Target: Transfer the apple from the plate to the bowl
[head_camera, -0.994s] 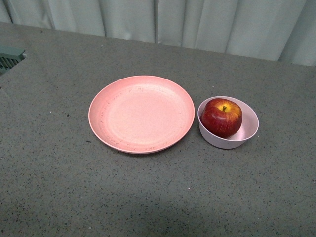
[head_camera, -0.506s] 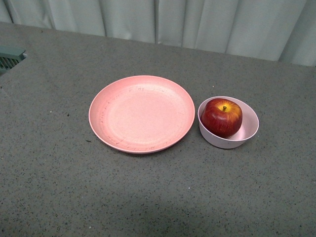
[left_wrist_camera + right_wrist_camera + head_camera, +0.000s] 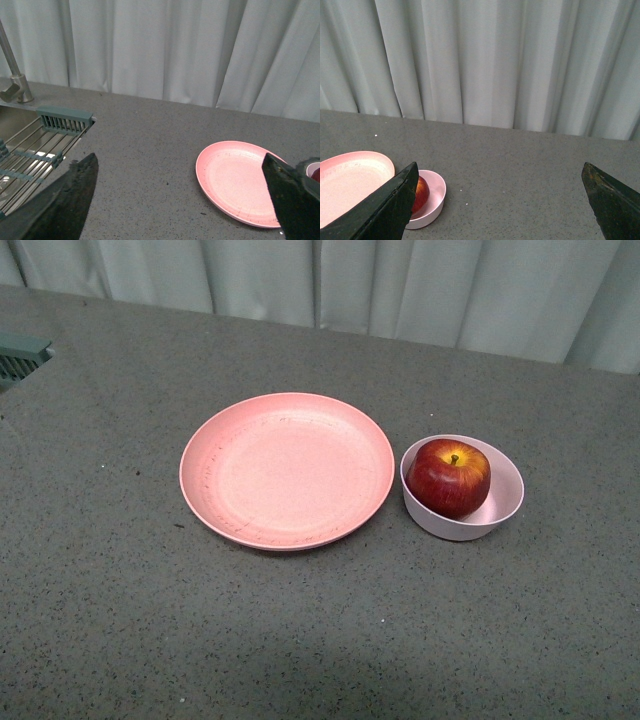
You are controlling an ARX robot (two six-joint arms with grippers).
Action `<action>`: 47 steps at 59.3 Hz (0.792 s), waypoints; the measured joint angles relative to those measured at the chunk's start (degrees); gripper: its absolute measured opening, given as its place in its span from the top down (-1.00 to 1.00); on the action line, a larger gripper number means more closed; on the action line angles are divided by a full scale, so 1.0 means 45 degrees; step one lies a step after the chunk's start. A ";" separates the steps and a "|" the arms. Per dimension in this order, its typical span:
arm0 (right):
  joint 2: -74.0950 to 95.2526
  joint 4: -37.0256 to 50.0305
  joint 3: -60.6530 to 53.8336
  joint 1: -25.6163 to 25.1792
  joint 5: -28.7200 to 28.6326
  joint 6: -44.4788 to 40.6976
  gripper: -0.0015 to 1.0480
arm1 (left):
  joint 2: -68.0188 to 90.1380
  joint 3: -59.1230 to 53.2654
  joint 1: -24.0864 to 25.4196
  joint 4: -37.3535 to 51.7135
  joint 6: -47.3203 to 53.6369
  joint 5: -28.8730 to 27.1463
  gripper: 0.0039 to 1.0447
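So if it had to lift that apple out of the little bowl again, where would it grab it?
Probably from straight above, fingers closing on the apple's widest sides. It sits stem-up, its top proud of the bowl rim, whose walls block a sideways approach.

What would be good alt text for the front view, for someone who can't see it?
A dark-red apple sits stem-up inside a small pale pink bowl on a speckled grey countertop. Just beside the bowl lies a wide salmon-pink plate with nothing on it; pale curtains hang behind, and no robot arm shows.

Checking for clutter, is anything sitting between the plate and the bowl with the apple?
Nothing. In the front view only a thin strip of bare grey counter separates the plate from the bowl holding the apple.
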 joint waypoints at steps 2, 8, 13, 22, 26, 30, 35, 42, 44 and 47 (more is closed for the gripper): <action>0.0000 0.0000 0.0000 0.0000 0.0005 0.0000 -0.82 | 0.0000 0.0000 0.0000 0.0000 0.0005 -0.0005 -0.91; 0.0000 0.0000 0.0000 0.0000 0.0000 0.0000 -0.82 | 0.0000 0.0000 0.0000 0.0000 0.0005 -0.0005 -0.87; 0.0000 0.0000 0.0000 0.0000 0.0005 -0.0005 -0.82 | 0.0000 0.0000 0.0000 0.0000 0.0005 -0.0005 -0.88; 0.0000 0.0000 0.0000 0.0000 0.0005 0.0000 -0.82 | 0.0000 0.0000 0.0000 0.0000 0.0005 -0.0005 -0.88; 0.0000 0.0000 0.0000 0.0000 0.0005 0.0000 -0.82 | 0.0000 0.0000 0.0000 0.0000 0.0005 -0.0005 -0.88; 0.0000 0.0000 0.0000 0.0000 0.0000 0.0000 -0.82 | 0.0000 0.0000 0.0000 0.0000 0.0005 -0.0005 -0.88; 0.0000 0.0000 0.0000 0.0000 0.0000 -0.0005 -0.82 | 0.0000 0.0000 0.0000 0.0000 0.0005 -0.0005 -0.88; 0.0000 0.0000 0.0000 0.0000 0.0000 0.0000 -0.82 | 0.0000 0.0000 0.0000 0.0000 0.0005 -0.0005 -0.88; 0.0000 0.0000 0.0000 0.0000 0.0000 0.0000 -0.82 | 0.0000 0.0000 0.0000 0.0000 0.0005 0.0000 -0.88; 0.0000 0.0000 0.0000 0.0000 0.0000 0.0000 -0.82 | 0.0000 0.0000 0.0000 0.0000 0.0005 -0.0005 -0.88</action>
